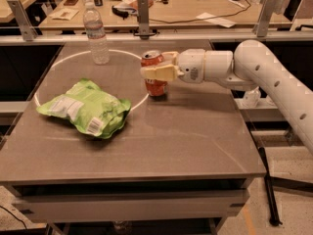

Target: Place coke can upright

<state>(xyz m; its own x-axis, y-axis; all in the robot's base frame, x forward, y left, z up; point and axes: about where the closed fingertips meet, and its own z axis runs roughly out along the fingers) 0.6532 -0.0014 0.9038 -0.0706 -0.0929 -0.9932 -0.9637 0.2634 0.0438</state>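
Gripper, just above frame centre: fingers clamped across the upper half of the coke can. The can stands upright, its base at or on the table, by the right arc of the white ring. The side grip likely keeps its axis vertical for set-down. The water bottle is upper left and the green chip bag left of centre. Both are well apart from your can.

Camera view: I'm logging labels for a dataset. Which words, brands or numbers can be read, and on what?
No text can be read anywhere.
coke can: white markings, illegible; the gripper, reaching in from the right, is shut on it.
green bag: white patch with print, illegible.
water bottle: label illegible.
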